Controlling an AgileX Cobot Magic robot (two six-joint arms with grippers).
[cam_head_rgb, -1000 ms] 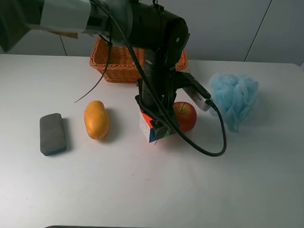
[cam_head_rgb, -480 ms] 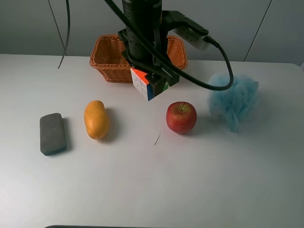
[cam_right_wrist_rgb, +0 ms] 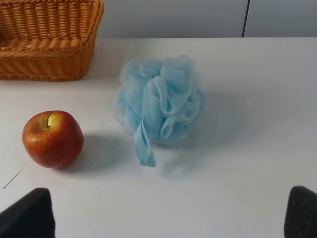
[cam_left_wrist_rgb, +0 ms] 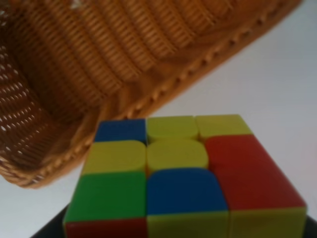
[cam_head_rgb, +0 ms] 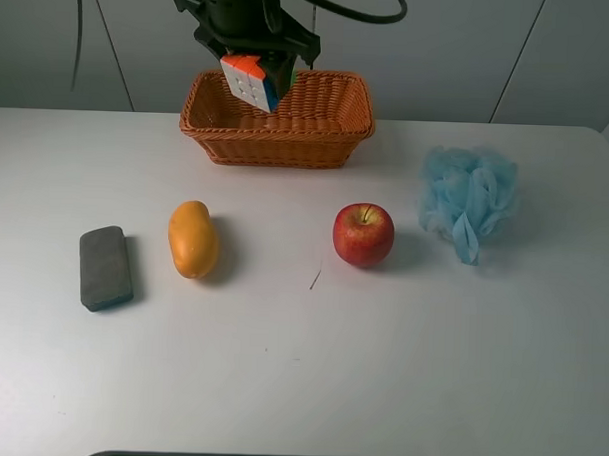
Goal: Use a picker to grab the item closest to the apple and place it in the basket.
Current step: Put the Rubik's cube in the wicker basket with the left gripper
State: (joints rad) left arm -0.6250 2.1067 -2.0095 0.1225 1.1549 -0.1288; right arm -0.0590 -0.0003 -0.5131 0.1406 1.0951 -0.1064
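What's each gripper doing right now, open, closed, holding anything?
Left gripper: closed on the Rubik's cube, held up near the basket.
Right gripper: open, holding nothing.

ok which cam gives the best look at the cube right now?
Left wrist: the cube fills much of the lower half of the frame, its coloured tiles clear though slightly soft, with the basket behind. Exterior high shows it small, held by the left tool over the basket. Right wrist does not show it.
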